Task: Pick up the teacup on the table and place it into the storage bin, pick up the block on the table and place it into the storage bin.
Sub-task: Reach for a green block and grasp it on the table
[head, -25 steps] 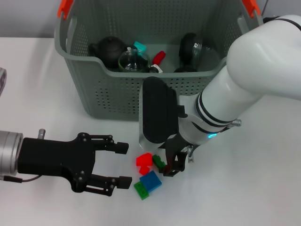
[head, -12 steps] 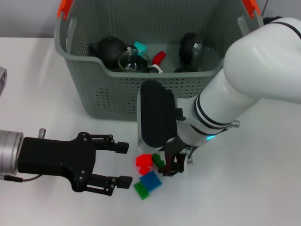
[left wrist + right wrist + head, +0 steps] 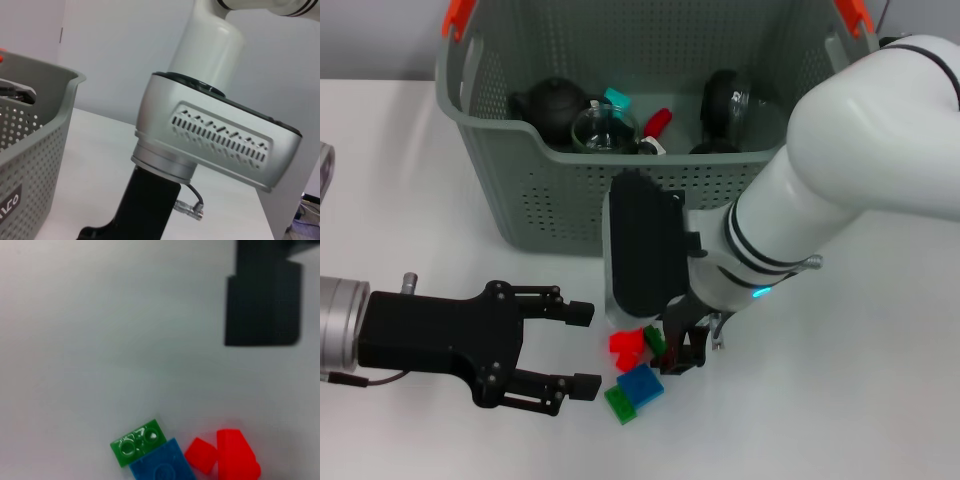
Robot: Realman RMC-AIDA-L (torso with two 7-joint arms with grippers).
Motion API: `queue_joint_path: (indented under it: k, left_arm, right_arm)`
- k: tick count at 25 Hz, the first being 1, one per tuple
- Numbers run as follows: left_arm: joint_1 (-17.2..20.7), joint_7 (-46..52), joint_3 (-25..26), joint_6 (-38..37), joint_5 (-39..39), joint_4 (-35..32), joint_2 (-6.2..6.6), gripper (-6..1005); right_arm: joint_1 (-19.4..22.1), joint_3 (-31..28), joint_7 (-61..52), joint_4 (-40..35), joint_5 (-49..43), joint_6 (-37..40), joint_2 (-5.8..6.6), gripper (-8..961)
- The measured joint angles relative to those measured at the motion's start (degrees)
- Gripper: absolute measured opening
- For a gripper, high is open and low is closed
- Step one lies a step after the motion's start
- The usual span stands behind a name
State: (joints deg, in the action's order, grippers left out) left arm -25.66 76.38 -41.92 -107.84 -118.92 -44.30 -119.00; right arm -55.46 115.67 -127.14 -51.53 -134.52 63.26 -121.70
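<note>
A cluster of blocks lies on the white table in front of the storage bin (image 3: 570,200): a red block (image 3: 624,345), a blue one (image 3: 640,384), a light green one (image 3: 618,405) and a dark green one (image 3: 654,340). My right gripper (image 3: 676,352) hangs low at the cluster's right edge, right against the dark green block. The right wrist view looks down on the green block (image 3: 137,447), blue block (image 3: 162,467) and red block (image 3: 235,455). My left gripper (image 3: 583,349) rests open just left of the blocks. No teacup shows on the table.
The bin holds a black teapot (image 3: 550,105), a glass vessel (image 3: 605,130), a black and glass item (image 3: 728,100) and small coloured pieces. Its corner (image 3: 30,150) shows in the left wrist view, beside my right arm's silver wrist housing (image 3: 215,145).
My right arm has shifted a little to the left, bringing its gripper closer over the blocks. The left gripper and the blocks have not moved.
</note>
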Motion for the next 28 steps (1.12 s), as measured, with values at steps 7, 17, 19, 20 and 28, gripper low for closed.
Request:
queue_joint_path:
  k: [7,17,19,20,28]
  left_arm:
    - [0.00,0.00,0.00,0.00,0.00,0.00,0.00,810]
    - [-0.08,0.00,0.00,0.00,0.00,0.00,0.00,809]
    - [-0.09,0.00,0.00,0.01,0.00,0.00,0.00,809]
    - [-0.09,0.00,0.00,0.03,0.00,0.00,0.00,809]
    - [-0.09,0.00,0.07,0.10,0.00,0.00,0.00,809]
  right_arm:
    - [-0.28,1.40,-0.01,0.53,1.02,-1.13,0.04,545]
    - [-0.26,1.41,-0.03,0.75,1.03,-1.22,0.15,507]
    - [-0.26,1.40,-0.03,0.79,1.02,-1.29,0.14,499]
    - [-0.26,1.40,-0.03,0.81,1.02,-1.34,0.15,495]
    - [-0.26,1.40,-0.28,0.95,1.02,-1.48,0.15,465]
